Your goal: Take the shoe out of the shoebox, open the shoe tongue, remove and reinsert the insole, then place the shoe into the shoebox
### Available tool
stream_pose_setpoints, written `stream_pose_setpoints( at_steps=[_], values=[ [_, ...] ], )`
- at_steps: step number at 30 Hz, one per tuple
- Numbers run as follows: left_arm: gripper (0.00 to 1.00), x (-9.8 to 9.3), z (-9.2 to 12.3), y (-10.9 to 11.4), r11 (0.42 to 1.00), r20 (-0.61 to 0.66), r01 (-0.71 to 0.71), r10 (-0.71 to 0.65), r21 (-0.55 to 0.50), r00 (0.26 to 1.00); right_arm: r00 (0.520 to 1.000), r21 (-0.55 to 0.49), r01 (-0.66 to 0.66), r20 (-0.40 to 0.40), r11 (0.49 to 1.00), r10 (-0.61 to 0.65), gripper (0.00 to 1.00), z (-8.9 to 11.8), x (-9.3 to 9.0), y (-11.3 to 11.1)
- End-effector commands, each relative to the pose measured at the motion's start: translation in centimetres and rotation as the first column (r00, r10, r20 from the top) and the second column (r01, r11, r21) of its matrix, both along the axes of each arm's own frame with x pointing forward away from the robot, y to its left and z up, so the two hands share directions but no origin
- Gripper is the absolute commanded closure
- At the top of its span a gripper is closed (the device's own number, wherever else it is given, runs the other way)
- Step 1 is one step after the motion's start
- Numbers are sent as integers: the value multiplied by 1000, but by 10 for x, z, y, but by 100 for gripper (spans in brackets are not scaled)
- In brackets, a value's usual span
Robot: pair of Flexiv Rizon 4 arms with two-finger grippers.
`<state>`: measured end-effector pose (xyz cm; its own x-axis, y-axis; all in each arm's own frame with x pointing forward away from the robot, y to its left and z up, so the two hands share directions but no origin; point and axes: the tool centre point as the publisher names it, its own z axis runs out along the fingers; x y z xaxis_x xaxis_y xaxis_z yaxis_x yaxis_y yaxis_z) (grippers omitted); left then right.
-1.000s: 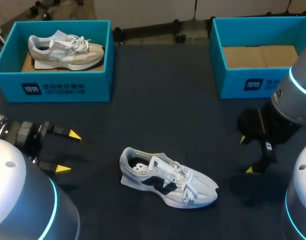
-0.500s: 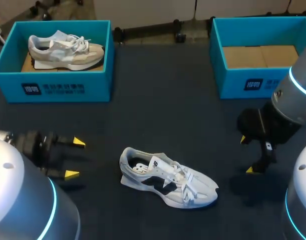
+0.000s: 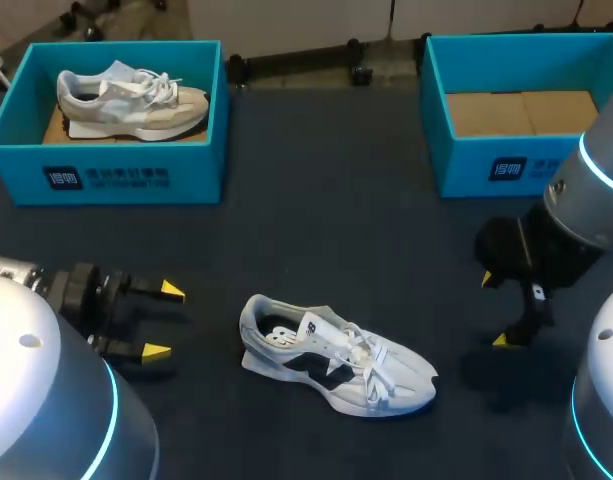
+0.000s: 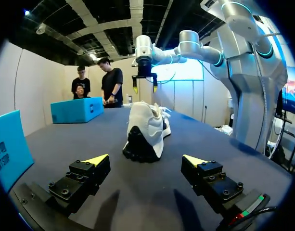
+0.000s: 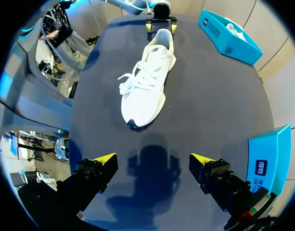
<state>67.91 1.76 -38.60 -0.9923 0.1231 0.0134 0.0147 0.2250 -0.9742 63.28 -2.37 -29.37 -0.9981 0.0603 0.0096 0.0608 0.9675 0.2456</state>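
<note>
A white shoe (image 3: 336, 355) with dark side panels lies on its sole on the dark table, toe toward the right. My left gripper (image 3: 164, 320) is open, level with the table and a short way left of the heel. In the left wrist view the heel (image 4: 143, 137) stands straight ahead of the open fingers (image 4: 96, 160). My right gripper (image 3: 493, 310) hangs open to the right of the toe, apart from it. The right wrist view has the shoe (image 5: 146, 84) ahead of its open gripper (image 5: 154, 160). The blue shoebox (image 3: 506, 165) at the back right holds only brown cardboard.
At the back left a second blue box (image 3: 116, 178) holds a beige and grey shoe (image 3: 131, 100). The dark table (image 3: 326, 200) runs between the two boxes.
My left gripper has slid to the right, closer to the shoe's heel, still open. The shoe and the right arm have not moved.
</note>
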Motion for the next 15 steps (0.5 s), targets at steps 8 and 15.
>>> stream_pose_setpoints(
  at_steps=[8, 15],
  values=[
    [0, 36, -17, -41, 986, -50, 164, -163, 19, 985, 1000, 0, 0, 2, 1000, 0, 0, -1, -1, 0],
    [0, 39, -19, -60, 977, -63, 212, -210, 31, 976, 1000, 0, 0, 2, 1000, 0, 0, -1, -1, 0]
  ],
)
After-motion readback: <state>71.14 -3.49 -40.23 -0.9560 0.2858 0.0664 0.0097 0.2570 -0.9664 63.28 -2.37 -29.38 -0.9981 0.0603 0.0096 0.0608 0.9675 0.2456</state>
